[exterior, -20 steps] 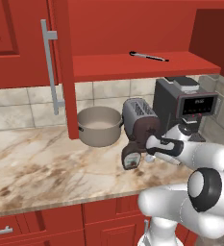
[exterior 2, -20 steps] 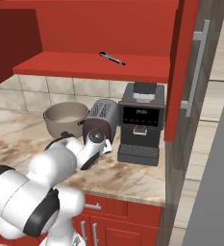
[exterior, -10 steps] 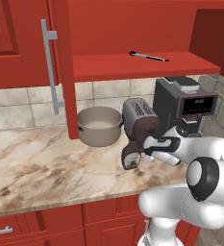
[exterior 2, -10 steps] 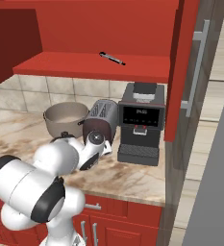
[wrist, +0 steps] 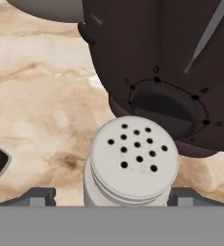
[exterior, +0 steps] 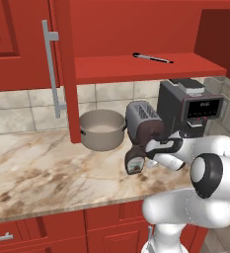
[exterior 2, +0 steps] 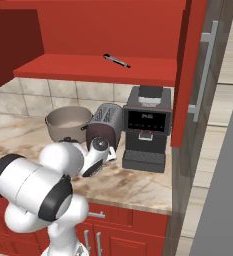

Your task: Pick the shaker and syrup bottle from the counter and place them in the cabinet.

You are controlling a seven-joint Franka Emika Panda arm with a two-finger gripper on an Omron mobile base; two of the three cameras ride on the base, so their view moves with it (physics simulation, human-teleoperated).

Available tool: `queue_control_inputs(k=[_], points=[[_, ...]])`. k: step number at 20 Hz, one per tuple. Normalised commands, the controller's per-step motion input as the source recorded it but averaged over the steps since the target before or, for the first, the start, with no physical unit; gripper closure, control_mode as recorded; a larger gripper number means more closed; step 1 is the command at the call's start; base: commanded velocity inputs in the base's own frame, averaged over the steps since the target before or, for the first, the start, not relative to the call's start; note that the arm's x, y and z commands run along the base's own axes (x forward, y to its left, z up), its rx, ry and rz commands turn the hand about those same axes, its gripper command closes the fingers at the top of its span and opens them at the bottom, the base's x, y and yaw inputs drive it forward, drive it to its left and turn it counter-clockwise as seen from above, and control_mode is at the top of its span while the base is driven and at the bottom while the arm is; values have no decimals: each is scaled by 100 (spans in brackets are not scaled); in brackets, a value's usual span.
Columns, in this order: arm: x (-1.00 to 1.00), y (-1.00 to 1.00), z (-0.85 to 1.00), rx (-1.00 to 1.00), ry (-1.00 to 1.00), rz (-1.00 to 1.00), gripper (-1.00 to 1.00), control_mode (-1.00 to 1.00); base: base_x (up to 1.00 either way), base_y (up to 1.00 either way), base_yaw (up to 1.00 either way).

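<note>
Marble worktop [exterior: 47, 173] holds the syrup bottle [exterior: 134, 161] by the toaster [exterior: 143, 124]. Right beside them, the pincer [wrist: 111, 194] sits open around the small shaker [wrist: 132, 166], not squeezing yet. A crooked squeeze might tip the shaker over.

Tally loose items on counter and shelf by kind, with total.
Pots: 1, pot
Appliances: 2, toaster, coffee machine
Bottles: 1, syrup bottle
Shakers: 1, shaker
Rods: 1, dark rod
Total: 6
</note>
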Motion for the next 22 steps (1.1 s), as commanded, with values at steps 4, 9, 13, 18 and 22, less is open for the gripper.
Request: queue_control_inputs(k=[4, 9, 13, 18, 22], points=[[1, 0, -3, 0, 0, 0, 100, -100, 0, 0, 0], [0, 0, 0, 0, 0, 0, 100, -100, 0, 0, 0], [-1, 0, 0, 0, 0, 0, 100, -100, 0, 0, 0], [-11, 0, 15, 0, -2, 0, 100, -100, 0, 0, 0], [-10, 0, 31, 0, 0, 0, 100, -100, 0, 0, 0]])
